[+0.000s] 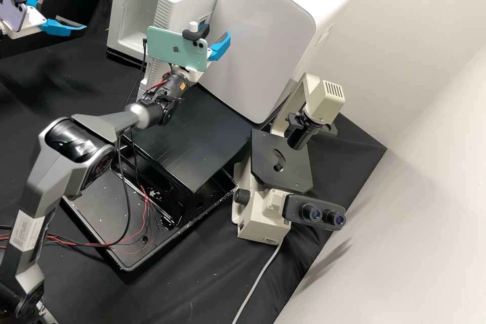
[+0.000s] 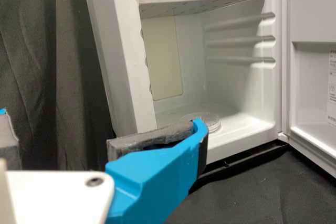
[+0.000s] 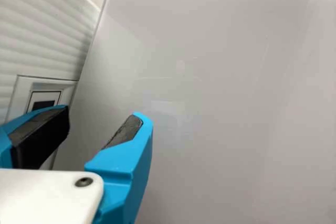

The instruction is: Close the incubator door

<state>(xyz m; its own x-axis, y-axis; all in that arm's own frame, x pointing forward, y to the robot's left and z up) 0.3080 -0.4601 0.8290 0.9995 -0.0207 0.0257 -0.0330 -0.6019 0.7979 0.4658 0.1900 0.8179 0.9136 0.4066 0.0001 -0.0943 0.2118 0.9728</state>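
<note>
In the high view my left gripper (image 1: 66, 8) stands open at the upper left, with a gap between it and the white incubator (image 1: 127, 7). The left wrist view has this gripper (image 2: 100, 124) in front of the incubator (image 2: 126, 61), whose door (image 2: 310, 93) stands open, inner side showing. My right gripper (image 1: 212, 38) is over the white ribbed panel (image 1: 185, 10) and glossy white front, nothing between its fingers. That panel looks like the opened door. In the right wrist view the gripper (image 3: 104, 113) is open before the glossy front (image 3: 210, 103); contact cannot be told.
Clear round dishes (image 2: 211, 123) lie on the incubator's floor below a shelf (image 2: 194, 3). The large white appliance (image 1: 263, 25) stands beside the panel. A microscope (image 1: 283, 162) is at the right, and a black platform (image 1: 187, 136) and tray (image 1: 96, 202) lie under the right arm.
</note>
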